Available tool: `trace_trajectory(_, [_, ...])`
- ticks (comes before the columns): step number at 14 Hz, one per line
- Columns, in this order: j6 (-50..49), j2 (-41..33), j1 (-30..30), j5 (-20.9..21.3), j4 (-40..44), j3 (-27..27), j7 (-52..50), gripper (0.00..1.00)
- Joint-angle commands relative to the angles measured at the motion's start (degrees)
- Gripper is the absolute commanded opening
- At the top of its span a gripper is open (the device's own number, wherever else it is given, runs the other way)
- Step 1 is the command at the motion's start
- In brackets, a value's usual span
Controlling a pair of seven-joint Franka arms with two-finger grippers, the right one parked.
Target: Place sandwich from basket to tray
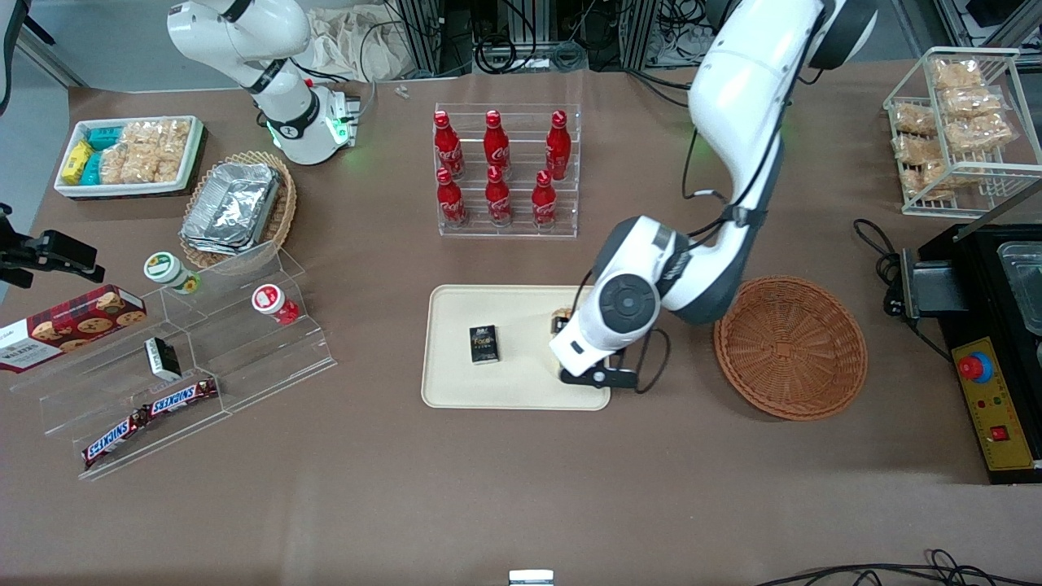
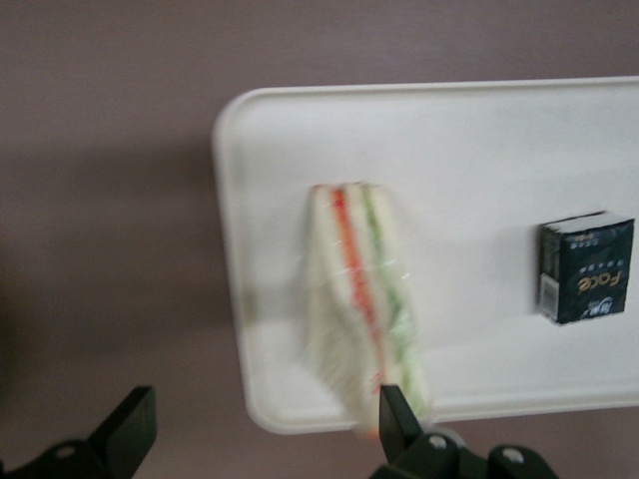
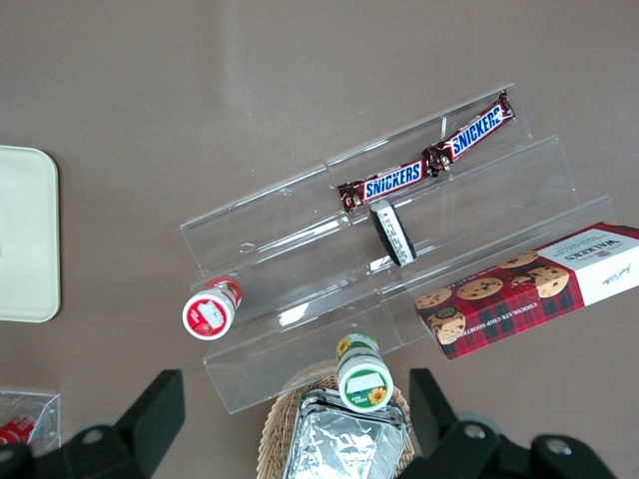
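On the tray (image 1: 456,391), item by item, as I see it from my post over its working-arm edge:

1. My gripper (image 2: 262,424) – hovers above the tray edge nearest the basket (image 1: 790,347); fingers (image 2: 130,427) spread wide, holding nothing.
2. Sandwich (image 2: 361,299) – lies flat on the tray just inside that edge, released, its wedge tip close beside one of my fingers; from the front my wrist hides nearly all of it.
3. Small black box (image 1: 483,343) – on the tray, well apart from the sandwich, at about 9 o'clock from my wrist in the front view.
4. Basket – round, reddish-brown wicker, on the table at about 3 o'clock from the tray in the front view; nothing seen in it.
5. Clear rack of red bottles (image 1: 506,172) – six in two rows, at 12 o'clock from the tray, farther from the front camera.
6. Oval wicker basket (image 1: 281,213) – holds stacked foil trays (image 1: 230,205); toward the parked arm's end.
7. White bin (image 1: 129,189) – holds snack packets, same end.
8. Clear stepped stand (image 1: 244,358) – carries two Snickers bars (image 1: 151,418) and two small cups (image 1: 172,271).
9. Wire rack (image 1: 965,171) – holds bagged snacks, at my own end of the table
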Motion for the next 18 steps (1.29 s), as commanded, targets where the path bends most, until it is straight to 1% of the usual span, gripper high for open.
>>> trace_trajectory(1, [-8.3,-7.9,-0.1,0.2,-1.3,5.4,1.2,1.00])
trace_trajectory(3, [-12.6,-13.3,-0.1,0.5,-3.5,8.5,4.5,1.00])
trace_trajectory(4, [-13.0,-16.9,-0.1,1.1,-6.1,10.2,7.4,1.00])
trace_trajectory(6, [-13.3,-24.3,-0.1,3.6,-11.8,13.9,13.0,1.00])
trace_trajectory(7, [-14.2,-25.9,-0.1,5.1,-12.4,15.4,15.8,1.00])
trace_trajectory(11, [-16.7,-27.4,-0.1,5.5,-10.7,20.7,19.9,1.00])
trace_trajectory(12, [-17.0,-27.9,-0.1,5.6,-10.6,22.5,22.4,1.00])
trace_trajectory(14, [-18.4,-29.1,-0.1,5.5,-10.5,27.2,31.3,1.00])
trace_trajectory(15, [-18.4,-28.4,-0.1,5.4,-9.2,28.3,33.9,1.00])
trace_trajectory(16, [-18.5,-27.7,-0.1,5.4,-7.8,29.1,33.8,1.00])
trace_trajectory(18, [-18.6,-27.7,0.0,5.6,-7.8,29.6,33.7,1.00])
